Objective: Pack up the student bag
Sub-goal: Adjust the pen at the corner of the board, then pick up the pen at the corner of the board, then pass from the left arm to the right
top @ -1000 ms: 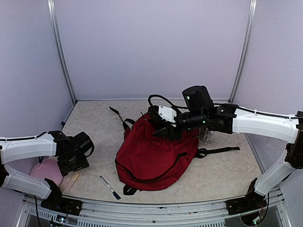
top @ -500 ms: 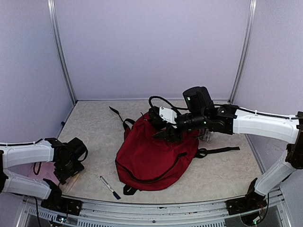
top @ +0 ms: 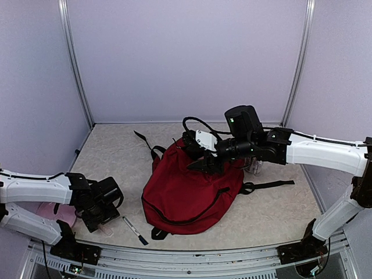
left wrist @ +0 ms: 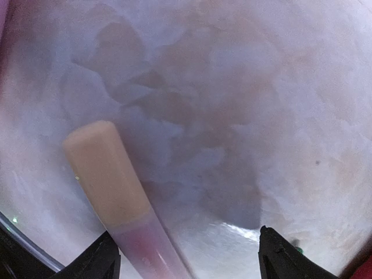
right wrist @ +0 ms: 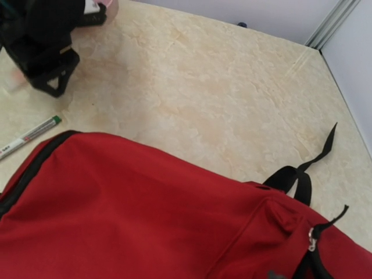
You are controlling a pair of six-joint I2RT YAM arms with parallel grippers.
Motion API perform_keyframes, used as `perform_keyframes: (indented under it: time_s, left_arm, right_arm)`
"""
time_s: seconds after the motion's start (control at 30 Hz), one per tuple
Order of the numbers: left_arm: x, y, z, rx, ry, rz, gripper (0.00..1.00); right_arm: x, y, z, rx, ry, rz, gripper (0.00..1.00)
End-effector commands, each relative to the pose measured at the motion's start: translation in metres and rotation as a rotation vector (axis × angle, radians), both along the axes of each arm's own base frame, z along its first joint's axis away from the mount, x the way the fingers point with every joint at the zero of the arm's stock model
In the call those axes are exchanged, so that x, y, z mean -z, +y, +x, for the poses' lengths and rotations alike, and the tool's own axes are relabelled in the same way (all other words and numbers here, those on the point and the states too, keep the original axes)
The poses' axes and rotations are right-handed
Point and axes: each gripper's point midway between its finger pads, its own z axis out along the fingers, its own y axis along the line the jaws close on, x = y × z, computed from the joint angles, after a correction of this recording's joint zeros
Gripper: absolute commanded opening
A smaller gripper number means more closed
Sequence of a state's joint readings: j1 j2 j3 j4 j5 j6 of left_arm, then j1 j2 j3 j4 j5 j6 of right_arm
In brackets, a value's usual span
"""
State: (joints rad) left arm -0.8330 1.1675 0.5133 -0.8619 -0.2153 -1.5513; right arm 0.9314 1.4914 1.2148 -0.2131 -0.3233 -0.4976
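Top view: student bag (top: 186,195) lies flat mid-surface, dark red fabric, black zipper line curving across the front, black strap (top: 270,185) trailing off to the right. Right tool (top: 200,161) sits at the bag's upper end, either on the fabric or just above it; can't tell whether it's open, closed or gripping. Left tool (top: 102,223) points down at the surface (top: 116,157) near the front-left corner, just left of a marker (top: 135,230), with a pink item (top: 58,214) mostly hidden behind that arm. Left wrist view gives what the top can't: jaws wide apart, nothing gripped, and a tube (left wrist: 113,197) with a beige squared cap and translucent pink body lying between them, close to one finger (left wrist: 99,261). The surface there is mottled, marble-like. Right wrist view: own fingers not in frame. It shows smooth woven red cloth, a black zipper edge at left, straps and a small metal zipper pull at right, the marker's white barrel with a green end, and the black left tool at the top left. Versus a second ago: the left arm has swung from over the pink item toward the marker; bag and right arm unchanged.
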Motion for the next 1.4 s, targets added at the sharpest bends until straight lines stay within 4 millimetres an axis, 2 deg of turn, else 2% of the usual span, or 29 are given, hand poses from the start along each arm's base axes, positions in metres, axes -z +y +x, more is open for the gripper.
perform_keyframes:
  time_s: [0.0,0.2,0.4,0.57,0.67,0.83,0.9,0.97,1.07,1.13,1.2,1.3,1.37]
  left_arm:
    - [-0.014,-0.021,0.014,0.05,-0.041,0.01,0.8]
    - [0.007,0.002,-0.008,0.042,0.024,0.081,0.73]
    - [0.014,0.011,-0.003,0.0,-0.007,0.079,0.62]
    - [0.018,0.013,-0.004,-0.016,-0.003,0.05,0.28]
    - [0.013,0.011,-0.001,-0.018,-0.029,0.028,0.09]
    - [-0.006,0.008,0.014,-0.03,-0.131,0.005,0.0]
    - [-0.023,0.009,0.026,-0.022,-0.201,0.028,0.0]
    - [-0.051,0.002,0.043,0.011,-0.299,0.05,0.0]
    - [-0.109,-0.019,0.077,0.103,-0.502,0.107,0.0]
    - [-0.156,-0.041,0.096,0.182,-0.658,0.17,0.0]
    - [-0.205,-0.067,0.107,0.264,-0.824,0.261,0.0]
    - [-0.264,-0.113,0.105,0.369,-1.057,0.403,0.0]
    - [-0.291,-0.139,0.1,0.415,-1.161,0.476,0.01]
  right_arm:
    - [-0.016,0.004,-0.006,-0.019,0.012,0.036,0.67]
    - [-0.02,0.005,-0.006,-0.024,0.014,0.048,0.67]
    - [-0.023,0.005,-0.007,-0.026,0.016,0.052,0.67]
    - [-0.027,0.004,-0.008,-0.025,0.018,0.059,0.67]
    - [-0.029,0.004,-0.009,-0.026,0.021,0.065,0.67]
    - [-0.038,0.007,-0.011,-0.036,0.037,0.101,0.67]
    - [-0.045,0.008,-0.011,-0.031,0.041,0.124,0.67]
    - [-0.055,0.008,-0.009,-0.016,0.052,0.162,0.67]
    - [-0.078,0.008,-0.009,-0.039,0.11,0.259,0.67]
    - [-0.096,0.006,-0.007,-0.065,0.178,0.341,0.67]
    - [-0.117,0.003,-0.004,-0.082,0.259,0.431,0.66]
    - [-0.14,0.004,-0.003,-0.12,0.346,0.549,0.66]
    - [-0.145,0.011,-0.008,-0.169,0.352,0.578,0.66]
